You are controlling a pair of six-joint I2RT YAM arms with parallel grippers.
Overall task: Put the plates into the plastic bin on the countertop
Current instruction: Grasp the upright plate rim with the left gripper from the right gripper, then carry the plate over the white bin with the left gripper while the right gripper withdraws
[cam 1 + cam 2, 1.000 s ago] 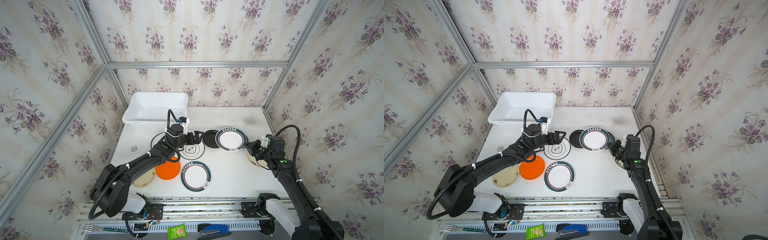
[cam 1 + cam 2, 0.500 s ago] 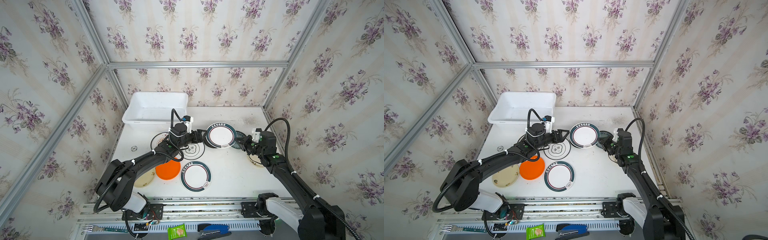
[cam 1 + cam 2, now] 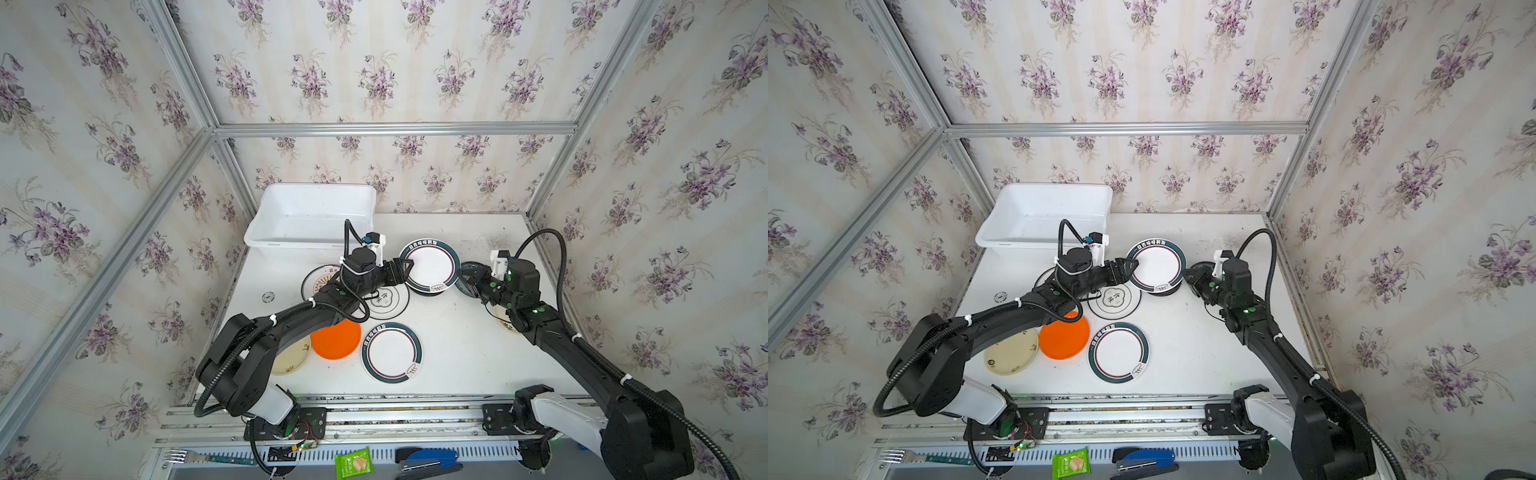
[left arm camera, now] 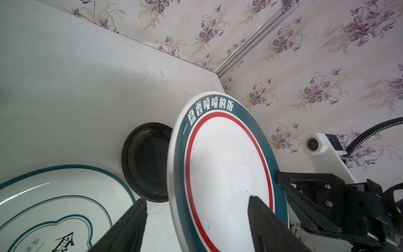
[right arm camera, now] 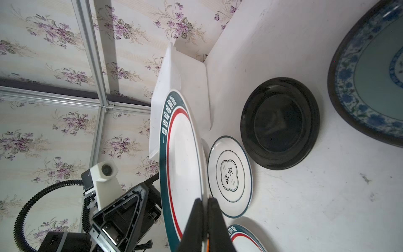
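Observation:
A white plate with a teal band and red ring (image 3: pixel 432 266) (image 3: pixel 1156 266) hangs tilted above the countertop (image 3: pixel 457 353). My right gripper (image 3: pixel 463 276) (image 5: pixel 205 199) is shut on its right rim. My left gripper (image 3: pixel 409 266) (image 4: pixel 196 198) is open, its fingers (image 4: pixel 130 222) straddling the plate's left rim without touching it. The white plastic bin (image 3: pixel 299 243) (image 3: pixel 1038 243) stands empty at the back left. Other plates lie flat: black (image 4: pixel 148 165) (image 5: pixel 281 122), emblem (image 3: pixel 386 301), teal-banded (image 3: pixel 392 353), orange (image 3: pixel 336 340), cream (image 3: pixel 291 357), blue patterned (image 5: pixel 370 76).
A sunburst plate (image 3: pixel 320 278) lies partly under my left arm, and another cream plate (image 3: pixel 505 324) under my right arm. Papered walls with aluminium rails enclose three sides. A fork, a green packet (image 3: pixel 353 463) and a blue stapler (image 3: pixel 428 459) lie below the front rail.
My right gripper carried the teal-banded plate leftward to the middle. My left gripper moved right to its rim, and its jaws have narrowed.

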